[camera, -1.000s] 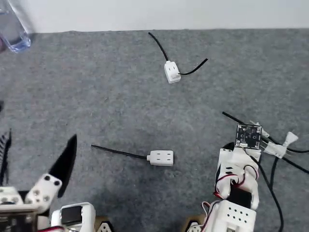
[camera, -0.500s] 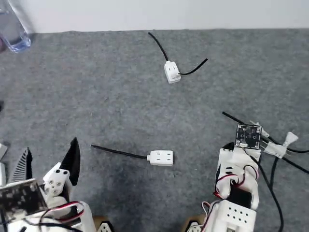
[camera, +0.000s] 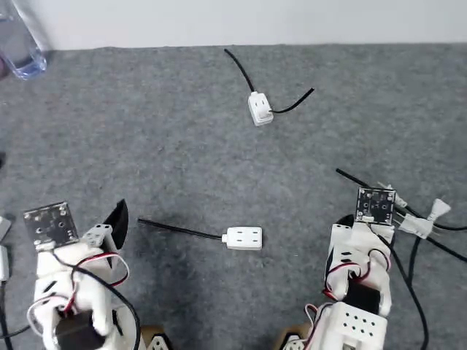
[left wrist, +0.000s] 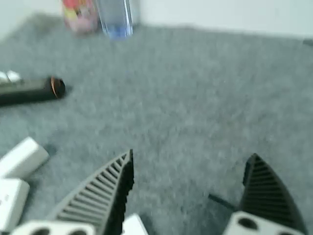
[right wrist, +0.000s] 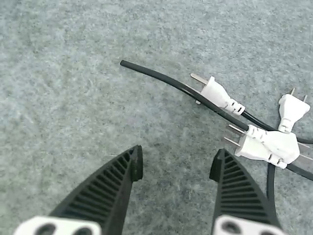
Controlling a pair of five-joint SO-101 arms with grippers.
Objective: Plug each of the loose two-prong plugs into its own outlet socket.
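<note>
Four loose plugs [right wrist: 266,144] near my right gripper [right wrist: 177,159], jaws spread, empty. My left gripper [left wrist: 190,164] same. I see near socket [camera: 244,238], far socket [camera: 259,109] with a plug in it.

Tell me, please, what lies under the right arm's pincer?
Bare grey carpet shows between the open fingers of the right pincer; white plugs and black cables lie beyond them. Carpet beneath the fingers themselves is hidden.

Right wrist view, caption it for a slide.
Open right gripper above grey carpet, four loose white two-prong plugs by black cords.
</note>
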